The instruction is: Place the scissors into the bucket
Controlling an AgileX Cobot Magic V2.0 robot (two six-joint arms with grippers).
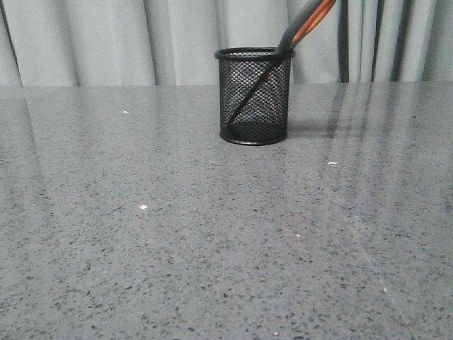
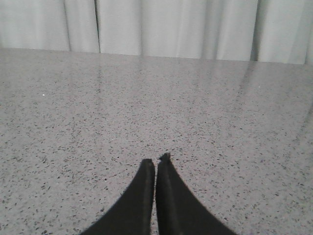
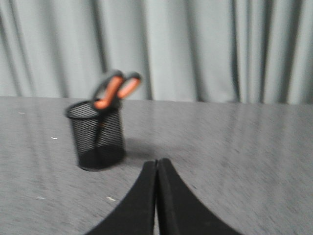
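The black wire-mesh bucket [image 1: 253, 95] stands upright on the grey speckled table, a little right of centre at the back. The scissors [image 1: 306, 23] stand inside it, blades down, leaning right, with the dark grey and orange handles sticking out above the rim. In the right wrist view the bucket [image 3: 97, 137] and the scissors' handles [image 3: 113, 89] show beyond the right gripper [image 3: 157, 161], which is shut and empty, apart from the bucket. The left gripper [image 2: 156, 159] is shut and empty over bare table. Neither gripper shows in the front view.
Pale grey curtains [image 1: 106, 42] hang behind the table's far edge. A few small white specks [image 1: 144, 207] lie on the tabletop [image 1: 212, 248].
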